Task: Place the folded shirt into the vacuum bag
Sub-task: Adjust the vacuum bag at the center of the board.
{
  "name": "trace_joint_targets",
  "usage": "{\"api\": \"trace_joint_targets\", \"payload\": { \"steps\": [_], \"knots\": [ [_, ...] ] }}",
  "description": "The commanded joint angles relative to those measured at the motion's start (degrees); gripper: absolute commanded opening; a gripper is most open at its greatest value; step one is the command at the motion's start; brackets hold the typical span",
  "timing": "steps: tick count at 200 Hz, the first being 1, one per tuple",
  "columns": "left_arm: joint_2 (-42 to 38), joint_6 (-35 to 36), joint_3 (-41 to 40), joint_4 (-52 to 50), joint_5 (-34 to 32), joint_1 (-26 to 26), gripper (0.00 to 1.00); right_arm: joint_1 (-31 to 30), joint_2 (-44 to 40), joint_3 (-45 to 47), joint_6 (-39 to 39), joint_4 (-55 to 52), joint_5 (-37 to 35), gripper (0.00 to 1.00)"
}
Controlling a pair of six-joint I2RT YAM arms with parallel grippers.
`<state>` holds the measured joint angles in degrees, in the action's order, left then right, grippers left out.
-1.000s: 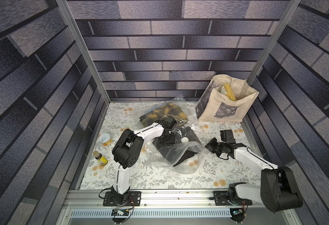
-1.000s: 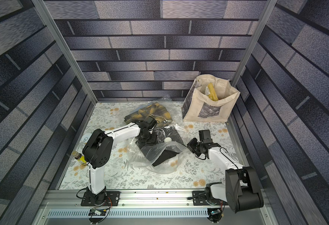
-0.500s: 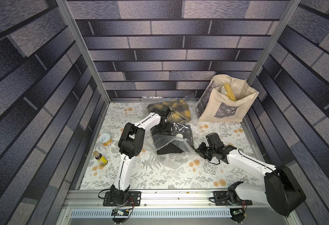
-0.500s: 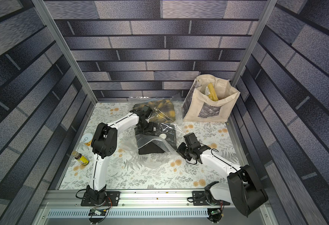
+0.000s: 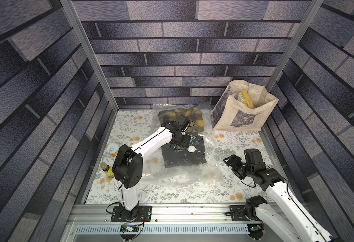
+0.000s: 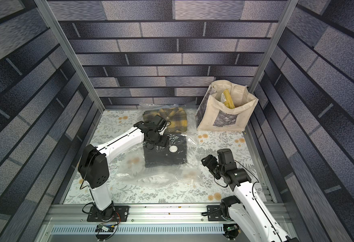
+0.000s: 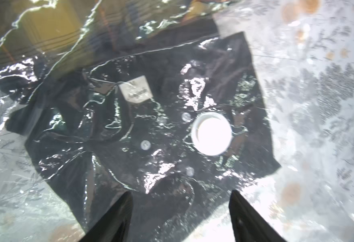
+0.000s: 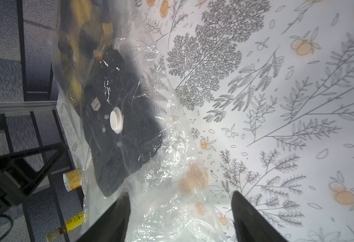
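Since the earlier frame the vacuum bag point(image 5: 182, 178) has sunk flat onto the worktop point(image 5: 172, 194), the folded shirt point(image 5: 182, 156) inside it. The right hand point(image 5: 231, 167) has let go and stands open beside the bag; the left hand point(image 7: 180, 192) hangs open over the shirt.

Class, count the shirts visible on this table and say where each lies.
2. A dark folded shirt lies inside the vacuum bag at mid-table; a yellow plaid shirt lies farther back, under clear plastic. The tote bag may hide more.
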<state>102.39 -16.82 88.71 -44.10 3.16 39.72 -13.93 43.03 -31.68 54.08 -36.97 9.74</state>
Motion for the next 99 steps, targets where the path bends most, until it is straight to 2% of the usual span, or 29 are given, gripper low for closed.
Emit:
{"api": "trace_joint_targets", "payload": {
  "steps": [1,15,41,69,99],
  "knots": [
    [-2.3,1.1,-4.4,-1.3,1.9,3.9,0.75,0.8,2.8,2.2,-1.2,-1.9,3.9,0.77],
    [-3.4,-0.2,-8.6,0.5,3.0,6.3,0.75,0.7,4.3,3.5,0.7,2.0,6.7,0.77],
    [-3.0,-3.0,-15.7,4.6,4.1,8.8,0.75,0.6,6.1,6.1,1.7,5.4,7.6,0.74],
    [0.2,-3.9,-17.7,6.0,3.3,10.4,0.74,0.0,10.9,9.1,0.8,11.2,10.8,0.68],
    [2.2,-4.9,-20.0,9.4,4.3,10.2,0.74,-2.2,14.7,11.3,-0.4,15.9,12.6,0.65]
  ]
}}
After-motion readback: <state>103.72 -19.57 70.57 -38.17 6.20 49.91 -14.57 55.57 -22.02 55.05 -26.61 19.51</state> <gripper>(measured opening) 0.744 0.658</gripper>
